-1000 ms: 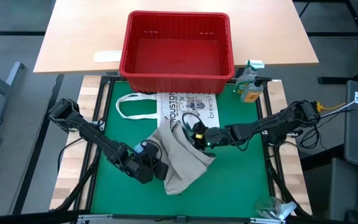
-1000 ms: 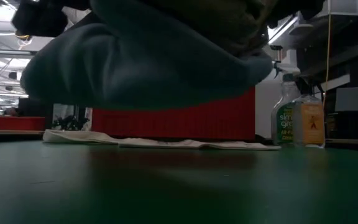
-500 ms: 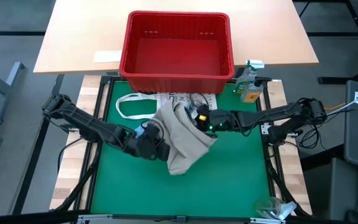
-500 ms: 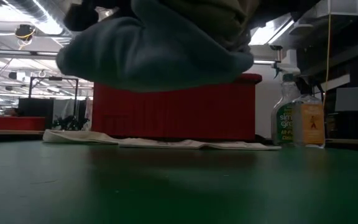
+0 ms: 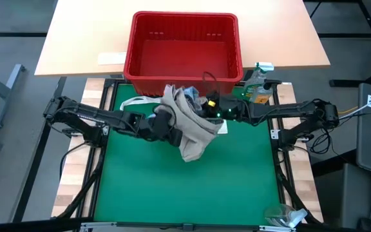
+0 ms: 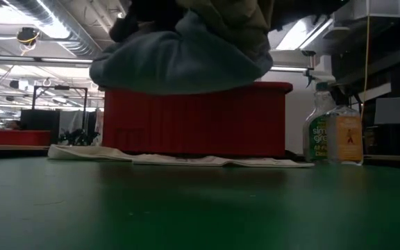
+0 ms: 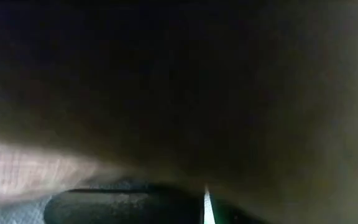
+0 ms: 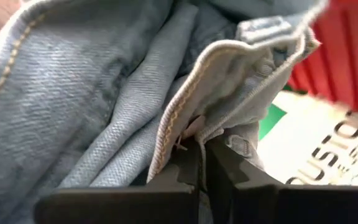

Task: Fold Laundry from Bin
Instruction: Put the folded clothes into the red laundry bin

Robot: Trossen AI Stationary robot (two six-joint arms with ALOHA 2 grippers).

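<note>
A bundle of laundry, khaki-grey cloth with light-blue denim in it, hangs between my two grippers, clear of the green mat in the low view. My left gripper is at the bundle's left side. My right gripper is at its far right side, shut on denim. The red bin stands just beyond the bundle and shows no laundry inside. The white tote bag lies flat on the mat below. My left gripper is shut on the bundle's left side, coming level from the table's left. Cloth covers the left wrist view, so the part and the kind of hold are hidden. My right gripper pinches a stitched denim edge between its two fingers, coming level from the table's right. Several folds bunch around the fingers. The bundle hangs below, clear of the mat.
Two spray bottles stand at the mat's far right corner, also in the low view. The tote bag lies in front of the bin. Bare green mat stretches toward the near edge.
Both grippers have gone toward the table's far edge and the bin, carrying the bundle between them. The bundle has moved from over the mat's middle to over the tote bag, staying lifted clear and bunched.
</note>
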